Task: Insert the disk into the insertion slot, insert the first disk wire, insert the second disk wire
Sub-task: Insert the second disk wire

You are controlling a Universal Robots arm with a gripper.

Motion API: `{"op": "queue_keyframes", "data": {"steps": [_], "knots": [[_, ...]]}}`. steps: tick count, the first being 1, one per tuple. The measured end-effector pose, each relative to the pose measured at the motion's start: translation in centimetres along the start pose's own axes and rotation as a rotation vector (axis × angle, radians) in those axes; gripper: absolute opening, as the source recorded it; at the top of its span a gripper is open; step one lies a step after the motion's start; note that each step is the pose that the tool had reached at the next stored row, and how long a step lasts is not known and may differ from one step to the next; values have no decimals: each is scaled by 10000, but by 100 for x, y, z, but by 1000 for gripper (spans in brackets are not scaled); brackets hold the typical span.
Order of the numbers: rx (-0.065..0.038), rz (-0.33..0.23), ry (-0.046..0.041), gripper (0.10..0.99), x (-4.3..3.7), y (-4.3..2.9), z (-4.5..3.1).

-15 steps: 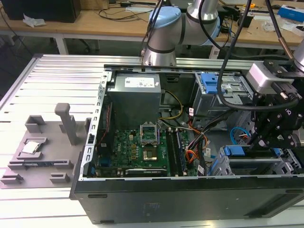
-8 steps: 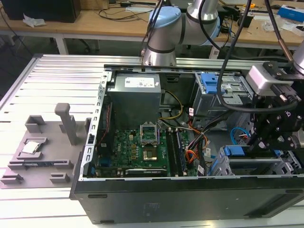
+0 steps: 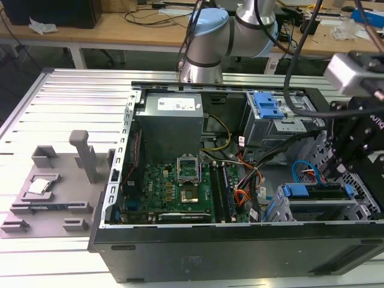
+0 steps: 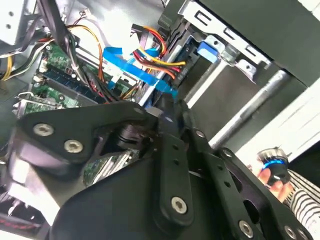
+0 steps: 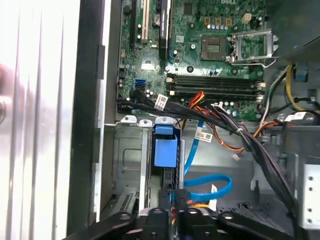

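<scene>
While low over the disk seated in the insertion slot, pincer grip state unclear; could snag blue wire just beside, dragging connector askew

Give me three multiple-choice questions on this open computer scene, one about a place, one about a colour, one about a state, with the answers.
1. In the exterior view, where is the grey fixture?
A. On the table, to the exterior view's left of the computer case
B. Inside the case
C. Hanging from a hook

2. What colour is the flat cable looped near the pincer in the first wrist view?
A. Red
B. Green
C. Blue

3. Where is the disk?
A. Lying on the table
B. Seated in the insertion slot
C. In a cardboard box

Answers: 1 A, the fixture lies on the slotted table beside the case. 2 C, the loop is bright blue. 3 B, its blue caddy sits in the lower cage.
</scene>
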State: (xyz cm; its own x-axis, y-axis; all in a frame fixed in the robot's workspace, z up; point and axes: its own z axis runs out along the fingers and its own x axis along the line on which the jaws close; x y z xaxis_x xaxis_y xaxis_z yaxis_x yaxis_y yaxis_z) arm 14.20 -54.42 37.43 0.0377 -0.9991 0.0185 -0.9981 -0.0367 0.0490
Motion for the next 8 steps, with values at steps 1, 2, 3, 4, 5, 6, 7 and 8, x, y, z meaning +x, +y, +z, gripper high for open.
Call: {"op": "queue_keyframes", "data": {"steps": [1,2,3,4,5,6,7,8], "knots": [[3,0,-2,161,1,2,-46],[8,0,0,106,2,6,-112],[11,0,-1,106,3,8,-163],[11,0,-3,106,3,8,-167],[11,1,-4,106,3,8,-167],[11,0,-3,106,3,8,-168],[11,0,-2,106,3,8,-169],[11,0,0,106,3,8,-169]]}}
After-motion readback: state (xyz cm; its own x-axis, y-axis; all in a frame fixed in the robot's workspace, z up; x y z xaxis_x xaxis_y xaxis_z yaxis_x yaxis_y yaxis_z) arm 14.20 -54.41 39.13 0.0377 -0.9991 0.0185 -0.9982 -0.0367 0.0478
